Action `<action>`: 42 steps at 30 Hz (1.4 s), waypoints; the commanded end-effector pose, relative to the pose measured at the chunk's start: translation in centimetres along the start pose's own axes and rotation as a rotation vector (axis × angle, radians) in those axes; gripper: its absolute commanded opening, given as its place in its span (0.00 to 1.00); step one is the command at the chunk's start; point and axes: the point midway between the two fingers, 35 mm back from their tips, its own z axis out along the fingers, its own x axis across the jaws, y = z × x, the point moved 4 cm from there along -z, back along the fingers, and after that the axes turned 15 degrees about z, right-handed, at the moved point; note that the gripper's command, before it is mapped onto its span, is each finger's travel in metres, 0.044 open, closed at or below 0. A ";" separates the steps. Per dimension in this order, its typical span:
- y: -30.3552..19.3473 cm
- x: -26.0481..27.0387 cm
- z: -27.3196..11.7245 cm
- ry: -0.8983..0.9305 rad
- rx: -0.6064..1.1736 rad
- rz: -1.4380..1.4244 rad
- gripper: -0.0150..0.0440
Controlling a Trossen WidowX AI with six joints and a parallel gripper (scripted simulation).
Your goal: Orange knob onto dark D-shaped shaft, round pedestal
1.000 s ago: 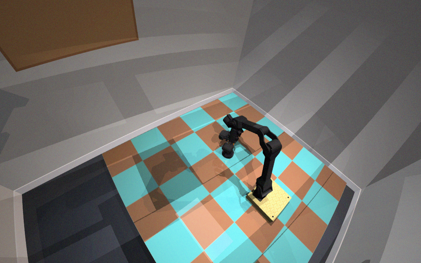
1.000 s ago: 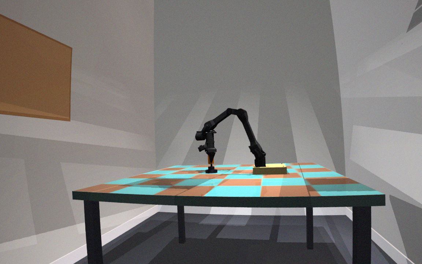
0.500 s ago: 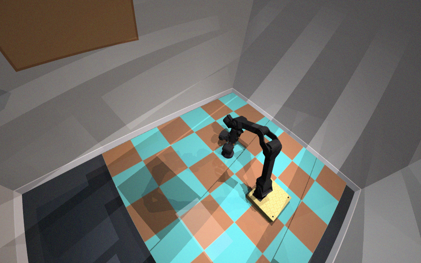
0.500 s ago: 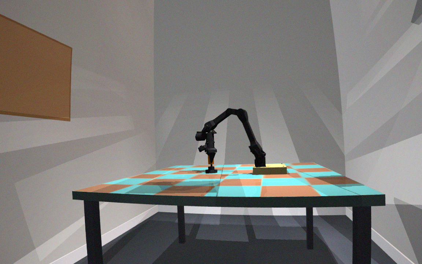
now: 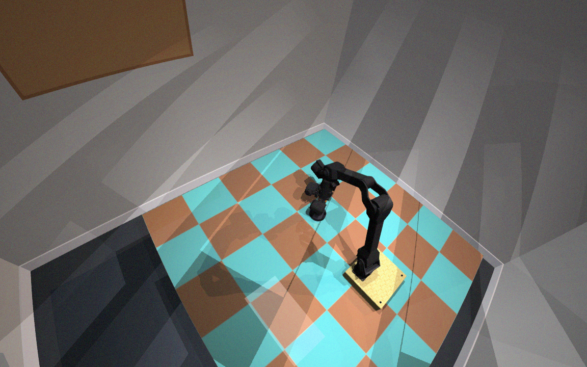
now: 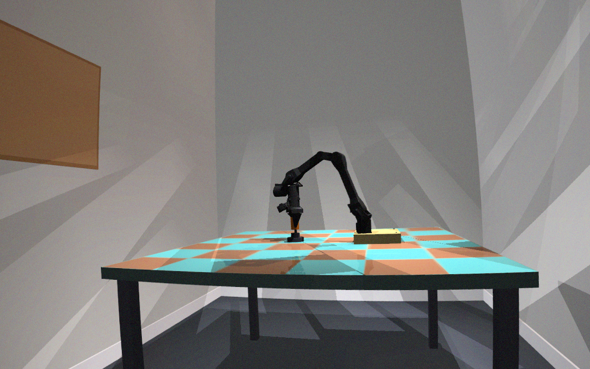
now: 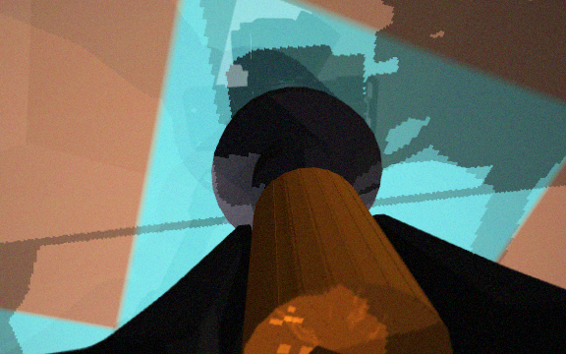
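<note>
The orange knob [image 6: 292, 225] [image 7: 312, 246] is upright between the two black fingers of my gripper [image 6: 295, 226] [image 7: 311, 231] [image 5: 318, 205], which is shut on it. The dark round pedestal [image 6: 295, 239] [image 7: 293, 115] [image 5: 317, 218] stands on the table under the knob. In the exterior view a short gap shows between the knob's lower end and the pedestal, with the thin dark shaft [image 6: 295, 231] in it. In the wrist view the knob hides the shaft. The knob's hole and the shaft's flat side cannot be seen. In the top view the fingers mostly hide the knob.
The arm stands on a yellow base block [image 5: 382, 285] [image 6: 377, 238], to the right of the pedestal in the exterior view. The table [image 6: 320, 281] has a turquoise and brown checkered top. Patchy shadows lie over it. A brown board [image 5: 81, 41] [image 6: 31, 91] hangs on the wall.
</note>
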 end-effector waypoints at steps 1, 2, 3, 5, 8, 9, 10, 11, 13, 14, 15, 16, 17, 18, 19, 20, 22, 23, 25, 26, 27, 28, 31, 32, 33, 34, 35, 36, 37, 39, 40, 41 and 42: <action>0.0 0.0 -0.3 0.002 -0.001 -0.004 0.25; 0.0 0.0 -0.4 0.002 -0.001 -0.004 0.25; 0.0 0.0 -0.4 0.002 -0.001 -0.013 0.25; 0.0 0.0 -0.4 0.002 -0.001 -0.056 0.25; 0.0 0.0 -0.3 0.001 -0.001 -0.171 0.25; 0.0 0.0 -0.3 0.001 -0.001 -0.203 0.25; 0.0 0.0 -0.3 0.001 -0.001 -0.214 0.25; 0.0 0.1 -0.2 0.001 -0.001 -0.214 0.25; 0.0 0.1 -0.2 0.002 -0.001 -0.214 0.25; 0.0 0.1 -0.1 0.002 -0.001 -0.214 0.25; 0.0 0.1 0.0 0.002 -0.001 -0.214 0.25; 0.0 0.1 0.0 0.002 -0.001 -0.214 0.25; 0.0 0.1 0.0 0.002 -0.001 -0.214 0.25; 0.0 0.1 0.1 0.002 -0.001 -0.214 0.25; 0.0 0.1 0.1 0.002 -0.001 -0.214 0.25; 0.0 0.1 0.1 0.002 -0.001 -0.214 0.25; 0.0 0.1 0.1 0.002 -0.001 -0.214 0.25; 0.0 0.1 0.1 0.002 -0.001 -0.214 0.25; 0.0 0.1 0.1 0.002 -0.001 -0.214 0.25; 0.0 0.1 0.1 0.002 -0.001 -0.214 0.25; 0.0 0.1 0.1 0.002 -0.001 -0.214 0.25; 0.0 0.0 0.1 0.001 -0.001 -0.214 0.25; 0.0 0.0 0.1 0.001 -0.001 -0.214 0.25; 0.0 0.0 0.1 0.001 -0.001 -0.214 0.25; 0.0 0.0 0.2 0.001 -0.001 -0.214 0.25; 0.0 0.0 0.2 0.001 -0.001 -0.214 0.25; 0.0 0.0 0.2 0.001 -0.001 -0.214 0.25; 0.0 0.0 0.2 0.001 -0.001 -0.214 0.25; 0.0 0.0 0.2 0.001 -0.001 -0.214 0.25; 0.0 0.0 -0.1 0.001 -0.001 -0.214 0.25; 0.0 0.0 -0.2 0.001 -0.001 -0.214 0.25; 0.0 0.0 -0.3 0.001 -0.001 -0.214 0.25; 0.0 0.0 -0.3 0.001 -0.001 -0.214 0.25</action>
